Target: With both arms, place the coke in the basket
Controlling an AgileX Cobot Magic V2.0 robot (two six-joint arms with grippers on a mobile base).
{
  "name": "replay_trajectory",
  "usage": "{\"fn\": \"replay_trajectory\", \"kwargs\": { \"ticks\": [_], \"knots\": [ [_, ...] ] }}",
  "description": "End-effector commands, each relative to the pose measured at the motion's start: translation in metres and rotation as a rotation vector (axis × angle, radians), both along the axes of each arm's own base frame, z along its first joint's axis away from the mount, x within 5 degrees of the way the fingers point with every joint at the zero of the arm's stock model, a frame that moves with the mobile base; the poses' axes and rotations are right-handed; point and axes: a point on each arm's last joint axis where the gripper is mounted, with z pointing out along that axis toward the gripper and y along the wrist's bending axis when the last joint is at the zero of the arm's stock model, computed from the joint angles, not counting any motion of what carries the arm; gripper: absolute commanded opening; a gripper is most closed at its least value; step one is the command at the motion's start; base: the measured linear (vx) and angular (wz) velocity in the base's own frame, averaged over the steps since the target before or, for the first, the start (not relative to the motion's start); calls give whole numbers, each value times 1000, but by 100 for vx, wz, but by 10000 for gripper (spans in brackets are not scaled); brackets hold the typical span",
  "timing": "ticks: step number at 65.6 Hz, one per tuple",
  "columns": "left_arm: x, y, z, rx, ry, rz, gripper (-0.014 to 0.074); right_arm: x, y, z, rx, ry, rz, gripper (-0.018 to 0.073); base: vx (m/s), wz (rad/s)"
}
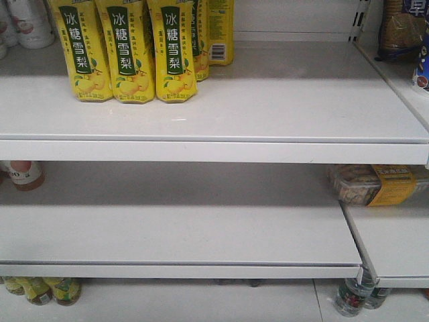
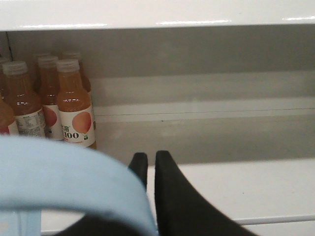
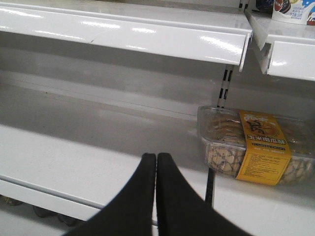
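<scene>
The coke is not in any view. Of the basket, only a light blue handle band [image 2: 64, 172] and a bit of the body show, blurred and close in the left wrist view. The band curves across the left finger and runs down between the jaws. My left gripper [image 2: 147, 157] is shut on this handle, its tips a narrow slit apart, in front of a white shelf [image 2: 246, 182]. My right gripper [image 3: 156, 158] is shut and empty, its tips pressed together over the front of a white shelf [image 3: 74, 162]. Neither gripper shows in the front view.
Orange juice bottles [image 2: 74, 105] stand at the back left of the shelf. A clear snack box with a yellow label lies on the adjoining shelf to the right [image 3: 251, 145], also in the front view [image 1: 375, 184]. Yellow pear-drink bottles [image 1: 127, 50] stand on the upper shelf. More bottles stand below.
</scene>
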Motion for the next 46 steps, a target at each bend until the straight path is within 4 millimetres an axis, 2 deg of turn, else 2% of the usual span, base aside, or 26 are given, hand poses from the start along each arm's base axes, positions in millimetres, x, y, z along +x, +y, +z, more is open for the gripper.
{"fn": "replay_trajectory", "kwargs": {
  "ticks": [1, 46],
  "knots": [
    [-1, 1, 10, 65, -133, 4, -6, 1, 2, 13, -5, -67, 21, -9, 0, 0],
    [-2, 1, 13, 65, -143, 6, -6, 1, 2, 13, -5, -67, 21, -9, 0, 0]
  ]
}}
